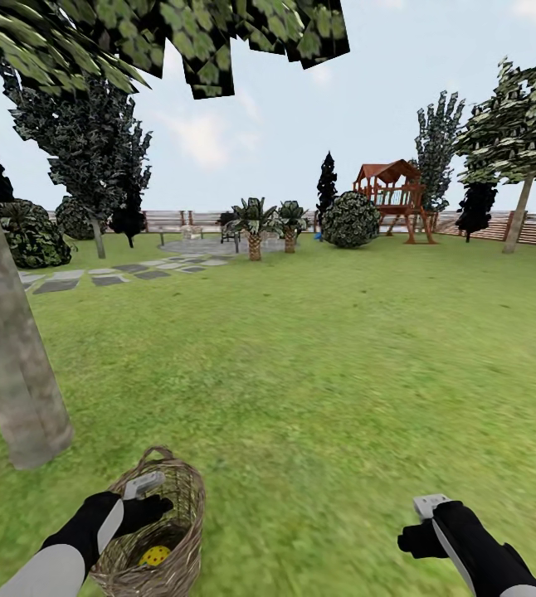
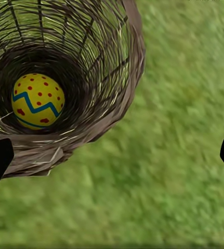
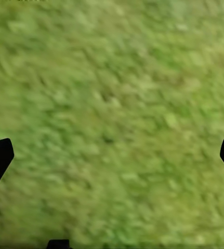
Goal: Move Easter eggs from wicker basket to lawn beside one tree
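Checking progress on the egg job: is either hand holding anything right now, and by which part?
Nothing is held. The left hand hangs open over the wicker basket, with one Easter egg inside it; the right hand is open over the lawn.

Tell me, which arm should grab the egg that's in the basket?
Left. The left gripper hangs open over the wicker basket, and its camera looks at the Easter egg inside. The right gripper is off to the side over bare lawn.
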Robot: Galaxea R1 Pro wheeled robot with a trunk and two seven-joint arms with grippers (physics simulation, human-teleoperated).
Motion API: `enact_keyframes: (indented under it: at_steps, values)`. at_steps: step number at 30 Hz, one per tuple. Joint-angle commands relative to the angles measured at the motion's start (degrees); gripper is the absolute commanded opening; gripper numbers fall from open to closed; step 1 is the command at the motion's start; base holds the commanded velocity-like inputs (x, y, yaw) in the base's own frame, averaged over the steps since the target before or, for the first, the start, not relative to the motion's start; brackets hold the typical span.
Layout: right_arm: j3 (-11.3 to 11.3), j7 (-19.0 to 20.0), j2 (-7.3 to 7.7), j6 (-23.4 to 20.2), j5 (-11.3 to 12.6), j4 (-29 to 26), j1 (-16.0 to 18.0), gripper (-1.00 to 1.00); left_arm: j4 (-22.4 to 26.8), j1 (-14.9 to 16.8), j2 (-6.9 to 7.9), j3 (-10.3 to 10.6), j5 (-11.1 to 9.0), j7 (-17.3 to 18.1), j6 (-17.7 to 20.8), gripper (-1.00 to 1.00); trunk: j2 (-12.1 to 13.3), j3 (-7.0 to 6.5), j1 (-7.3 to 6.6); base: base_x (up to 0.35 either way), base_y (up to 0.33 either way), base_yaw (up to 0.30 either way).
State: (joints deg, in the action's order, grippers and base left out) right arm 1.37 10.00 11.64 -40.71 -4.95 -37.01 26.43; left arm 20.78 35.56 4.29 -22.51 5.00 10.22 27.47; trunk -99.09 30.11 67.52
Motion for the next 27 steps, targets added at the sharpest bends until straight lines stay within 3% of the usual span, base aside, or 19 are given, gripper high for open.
enact_keyframes:
  at_steps: [1,18,27]
  values:
    - [0.13,0.37,0.03,-0.24,-0.53,-0.08,0.03,1.00,0.08,0.04,-0.05,-0.43,0.57,0.41,0.30,1.00,-0.04,0.07,0.00,0.038,0.000,0.000]
    - [0.13,0.37,-0.04,-0.25,-0.50,-0.08,0.03,1.00,-0.08,0.04,-1.12,-0.41,0.62,0.33,0.24,1.00,-0.04,0.07,0.00,0.297,0.019,0.000]
    - [0.26,0.37,-0.04,-0.25,-0.50,-0.08,0.03,1.00,-0.04,0.04,-1.16,-0.47,0.44,0.36,0.14,1.00,-0.04,0.07,0.00,0.034,0.024,0.000]
